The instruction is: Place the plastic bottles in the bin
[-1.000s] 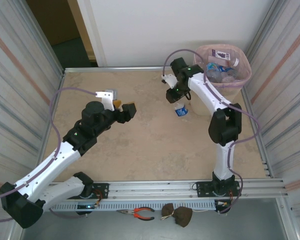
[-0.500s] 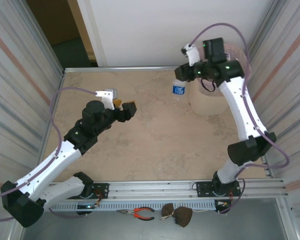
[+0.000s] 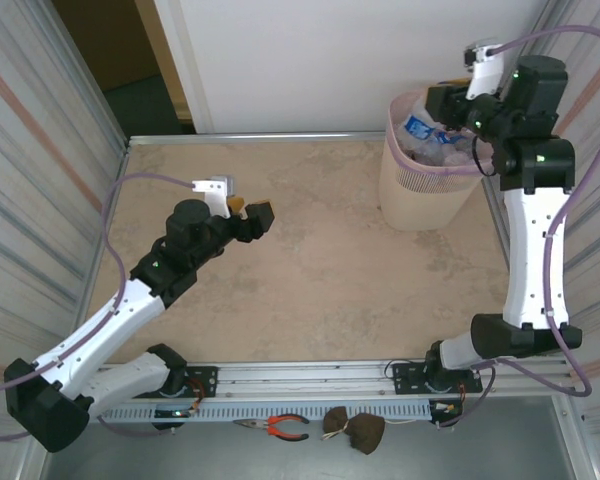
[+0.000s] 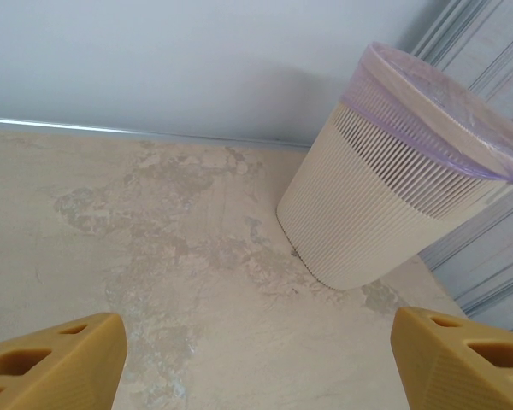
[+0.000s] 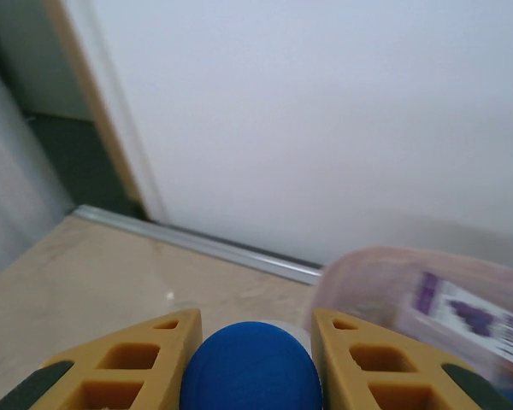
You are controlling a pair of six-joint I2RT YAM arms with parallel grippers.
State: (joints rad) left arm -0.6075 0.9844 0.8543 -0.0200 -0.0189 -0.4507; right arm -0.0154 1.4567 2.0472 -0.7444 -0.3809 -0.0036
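The left claw (image 3: pixel 252 217) is held wide open and empty above the tabletop (image 3: pixel 320 270). Further right, a blue-capped bottle (image 3: pixel 416 127) is clamped in the right claw (image 5: pixel 255 329) over the bin (image 3: pixel 420 195), where other bottles (image 3: pixel 448 150) are seen.

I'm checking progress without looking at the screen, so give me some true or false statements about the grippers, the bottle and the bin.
1. The right gripper is shut on a blue-capped bottle. True.
2. The bin lies tipped on its side. False: it stands upright.
3. The left gripper is open and empty. True.
4. The right gripper hangs low beside the left gripper. False: it is raised by the bin, far from the left gripper.
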